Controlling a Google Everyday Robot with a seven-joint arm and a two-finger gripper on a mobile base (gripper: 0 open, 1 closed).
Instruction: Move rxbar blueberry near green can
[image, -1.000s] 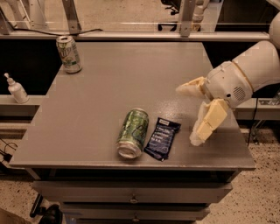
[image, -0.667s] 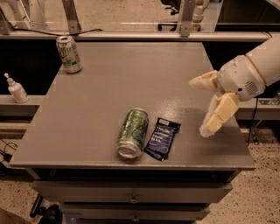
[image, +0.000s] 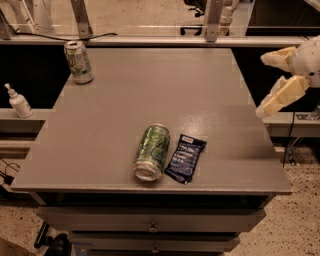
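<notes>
Rxbar blueberry (image: 185, 158) by green can (image: 151, 151), end effector (image: 262, 85) beyond tbl (image: 150, 90) edge

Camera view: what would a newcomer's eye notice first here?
The green can lies on its side near the front edge of the table, the rxbar blueberry flat beside it. The gripper, open and empty, hangs beyond the right edge. A whitish can stands upright at the far left corner.
</notes>
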